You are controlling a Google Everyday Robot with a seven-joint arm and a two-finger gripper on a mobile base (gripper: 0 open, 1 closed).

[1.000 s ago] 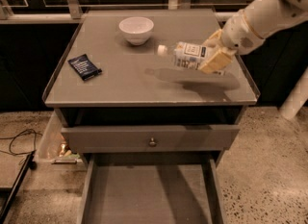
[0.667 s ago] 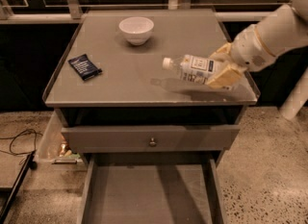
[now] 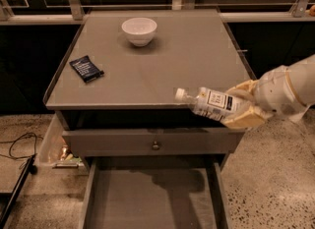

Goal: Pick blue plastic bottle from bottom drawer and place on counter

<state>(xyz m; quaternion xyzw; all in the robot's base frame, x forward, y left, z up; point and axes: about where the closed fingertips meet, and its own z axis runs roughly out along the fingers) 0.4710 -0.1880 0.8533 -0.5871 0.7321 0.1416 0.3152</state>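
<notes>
One blue plastic bottle [image 3: 209, 101] hangs nearly level over the front right edge of the tabletop [image 3: 162, 66], cap pointing left, its base end pinched in the pincer [image 3: 242, 106], with the bottom drawer [image 3: 152, 201] open below.

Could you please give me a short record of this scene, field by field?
gripper: at the front right edge of the counter, shut on the blue plastic bottle
blue plastic bottle: nearly level, cap pointing left
counter: holds white bowl at back, dark packet at left
bottom drawer: pulled open
</notes>
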